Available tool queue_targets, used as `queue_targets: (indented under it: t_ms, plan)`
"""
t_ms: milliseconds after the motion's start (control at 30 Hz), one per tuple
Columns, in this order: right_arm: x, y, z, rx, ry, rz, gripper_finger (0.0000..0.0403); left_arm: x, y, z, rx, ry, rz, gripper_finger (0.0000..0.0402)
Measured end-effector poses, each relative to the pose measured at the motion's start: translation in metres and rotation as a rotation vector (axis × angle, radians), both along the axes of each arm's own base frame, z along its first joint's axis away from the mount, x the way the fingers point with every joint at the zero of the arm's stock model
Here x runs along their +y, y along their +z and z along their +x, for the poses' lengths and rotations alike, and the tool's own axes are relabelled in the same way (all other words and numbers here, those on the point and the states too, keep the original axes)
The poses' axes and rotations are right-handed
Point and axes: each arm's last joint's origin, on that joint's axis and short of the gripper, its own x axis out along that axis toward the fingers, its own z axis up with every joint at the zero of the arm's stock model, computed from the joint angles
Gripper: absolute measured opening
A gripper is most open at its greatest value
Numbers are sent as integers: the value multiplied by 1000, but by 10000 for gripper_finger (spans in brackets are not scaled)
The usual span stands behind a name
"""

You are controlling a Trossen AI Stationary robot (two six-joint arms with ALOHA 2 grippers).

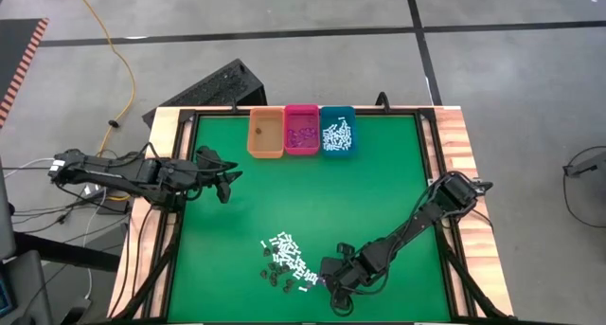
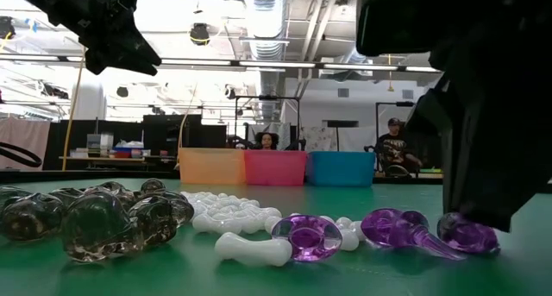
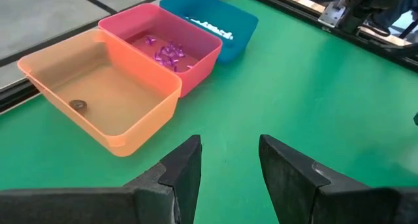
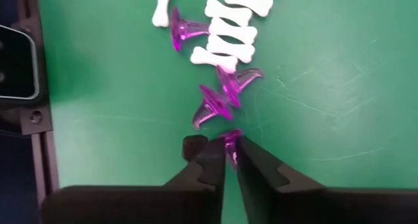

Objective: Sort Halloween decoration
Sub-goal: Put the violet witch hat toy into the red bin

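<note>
The Halloween decoration lies in a loose pile (image 1: 284, 259) on the green mat near the table's front edge: white bone-shaped sticks (image 4: 228, 31), purple pieces (image 4: 212, 106) and dark pieces (image 2: 95, 223). My right gripper (image 4: 230, 157) is at the pile's right end, pointing steeply down, shut on one purple piece (image 4: 230, 144). My left gripper (image 1: 227, 181) hovers open over the mat's left part, near the bins, with nothing between its fingers (image 3: 186, 168). My right gripper pinches a small purple piece (image 4: 231, 140) between the free ends of its two fingers. The fingers come from above, slanting down toward the pile. In the low view the piece (image 2: 470, 234) sits low at the mat under the gripper; whether it is lifted clear does not show.
Three bins stand side by side at the mat's far edge: orange (image 1: 266, 134) with one dark piece (image 3: 78, 105), pink (image 1: 302, 129) with purple pieces, teal (image 1: 338, 132) with white sticks. Open green mat (image 1: 312, 197) lies between bins and pile. People sit in the room beyond the table.
</note>
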Motion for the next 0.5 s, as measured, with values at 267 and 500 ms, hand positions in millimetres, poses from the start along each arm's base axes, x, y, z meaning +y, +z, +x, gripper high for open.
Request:
queue_targets:
  t_ms: [267,500]
  plan:
    - [-5,-1,1,17,-9,-6,16,0,0,0,0,0,1,144]
    - [-21,7,-1,69,-4,-66,16,0,0,0,2,-1,4,144]
